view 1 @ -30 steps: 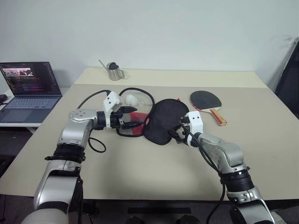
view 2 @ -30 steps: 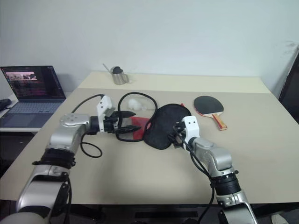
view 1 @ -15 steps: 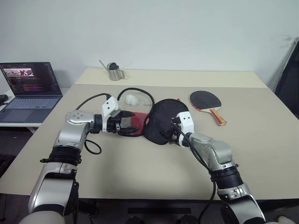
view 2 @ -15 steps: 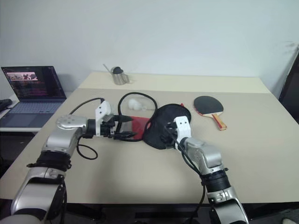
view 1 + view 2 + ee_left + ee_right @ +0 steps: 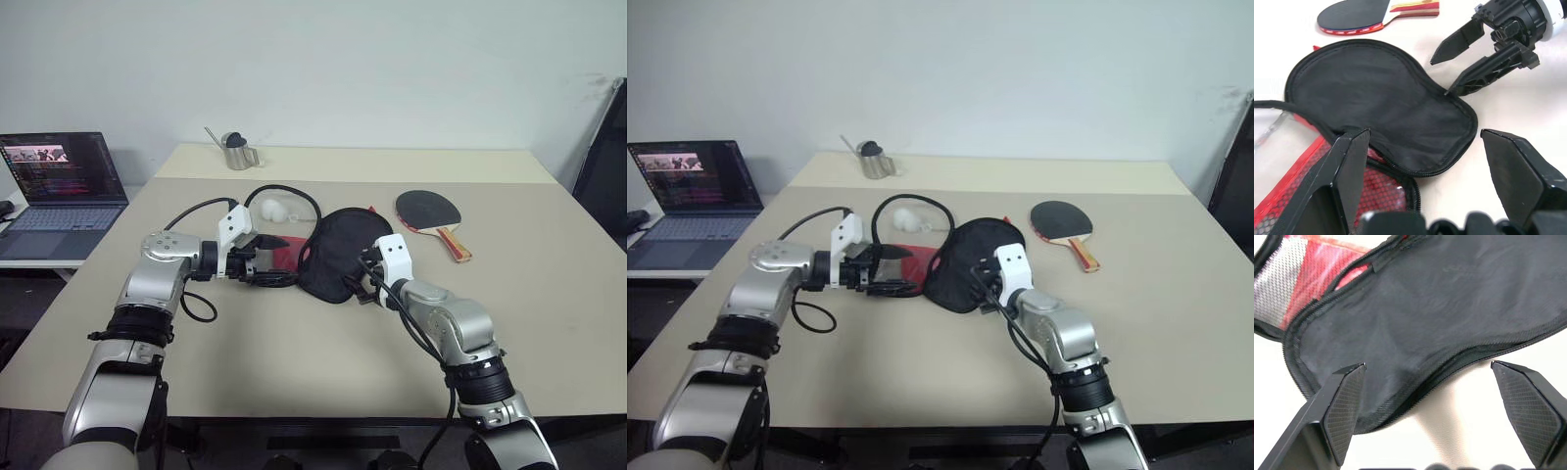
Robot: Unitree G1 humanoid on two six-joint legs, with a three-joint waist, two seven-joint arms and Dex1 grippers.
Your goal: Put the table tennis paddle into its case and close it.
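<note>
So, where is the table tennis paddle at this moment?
The table tennis paddle lies flat on the table, toward the robot's right, just beyond the black case and apart from it.

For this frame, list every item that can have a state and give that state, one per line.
case: unzipped, black flap folded open, flat on the table, empty.
table tennis paddle: outside the case, lying flat on the table, untouched.
left claw: open, at the case's red end.
right claw: open, at the black flap's edge.
laptop: lid up, screen on.

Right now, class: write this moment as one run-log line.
paddle: on table, outside case | case: unzipped, lying open | left claw: open at case | right claw: open at case edge
</note>
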